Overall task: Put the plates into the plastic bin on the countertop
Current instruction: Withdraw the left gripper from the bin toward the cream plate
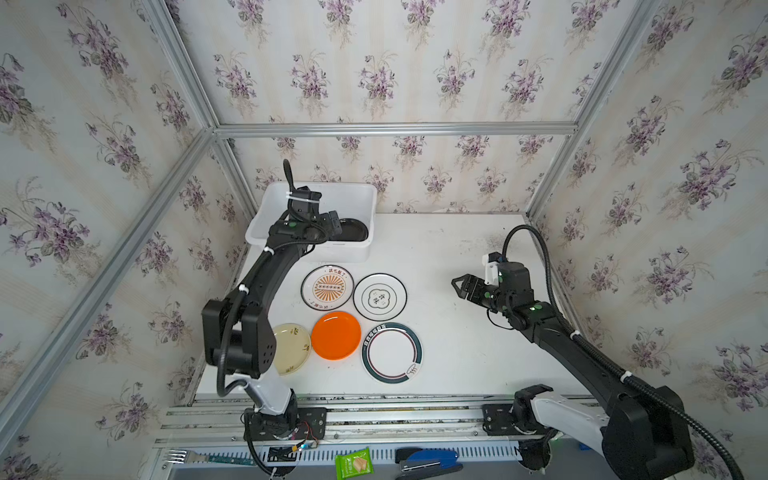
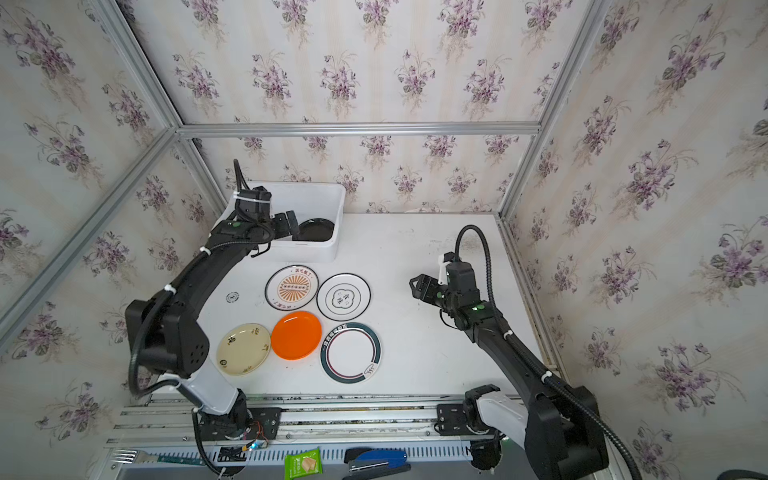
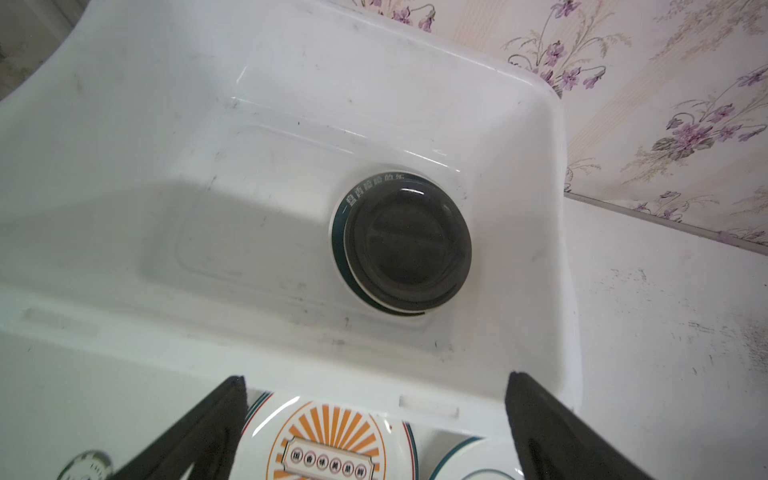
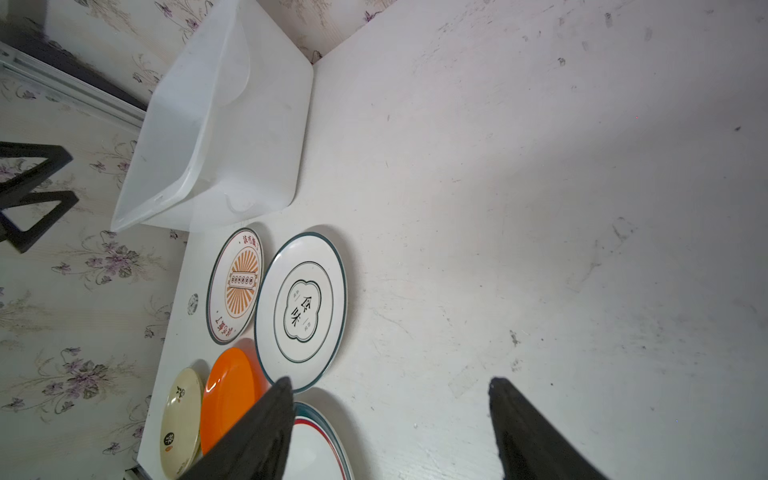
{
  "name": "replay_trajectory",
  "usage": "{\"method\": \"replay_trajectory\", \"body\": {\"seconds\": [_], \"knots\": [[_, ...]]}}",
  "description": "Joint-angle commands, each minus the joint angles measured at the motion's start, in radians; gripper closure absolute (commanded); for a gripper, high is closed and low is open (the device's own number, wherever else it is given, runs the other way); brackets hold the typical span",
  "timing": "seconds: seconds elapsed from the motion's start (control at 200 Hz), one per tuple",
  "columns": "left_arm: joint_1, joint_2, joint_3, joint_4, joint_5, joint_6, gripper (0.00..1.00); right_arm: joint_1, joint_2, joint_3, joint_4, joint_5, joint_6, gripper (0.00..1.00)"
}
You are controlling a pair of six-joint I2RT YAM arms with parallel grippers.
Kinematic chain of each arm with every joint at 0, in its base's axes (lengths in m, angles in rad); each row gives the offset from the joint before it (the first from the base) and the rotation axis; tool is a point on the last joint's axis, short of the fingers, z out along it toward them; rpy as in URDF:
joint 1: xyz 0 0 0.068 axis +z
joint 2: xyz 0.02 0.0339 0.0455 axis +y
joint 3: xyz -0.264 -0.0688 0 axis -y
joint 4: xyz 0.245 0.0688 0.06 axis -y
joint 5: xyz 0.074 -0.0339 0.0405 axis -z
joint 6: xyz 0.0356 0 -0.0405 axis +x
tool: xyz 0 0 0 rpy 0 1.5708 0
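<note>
In the bin [image 3: 519, 145], the black plate [image 3: 409, 245] covers most of the teal-rimmed plate [image 3: 365, 189] under it; my left arm [image 1: 266, 274] hides part of the cream plate [image 1: 293, 347].

Fork [image 1: 178, 456], green packet [image 1: 354, 463], blue stapler [image 1: 430, 460]

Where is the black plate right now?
The black plate lies inside the plastic bin at the back left of the countertop in both top views, stacked on a teal-banded plate near the bin's right end, ahead of the open left gripper.
</note>
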Motion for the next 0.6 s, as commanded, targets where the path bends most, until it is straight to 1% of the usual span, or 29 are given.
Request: {"method": "replay_trajectory", "body": {"seconds": [0.0,0.105,0.235,0.405,0.47,0.595], "knots": [[-0.004,-0.134,-0.125,0.047,-0.091,-0.070,0.01,0.000,0.001,-0.006,0.003,-0.002,-0.010,0.23],[-0.003,-0.298,-0.289,0.054,-0.117,-0.129,0.01,0.000,0.004,-0.033,0.073,-0.029,0.015,0.24],[-0.003,-0.493,-0.470,0.043,-0.161,-0.185,0.01,0.000,0.020,-0.022,0.107,-0.064,-0.005,0.24],[-0.001,-0.647,-0.557,-0.199,-0.282,-0.268,0.01,0.000,-0.001,-0.047,0.150,-0.065,-0.011,0.23],[0.002,-0.703,-0.611,-0.256,-0.278,-0.314,0.01,0.000,-0.015,-0.056,0.161,-0.063,-0.015,0.23],[0.011,-0.793,-0.745,-0.302,-0.218,-0.390,0.01,0.000,-0.031,-0.055,0.138,-0.052,-0.025,0.23]]}}
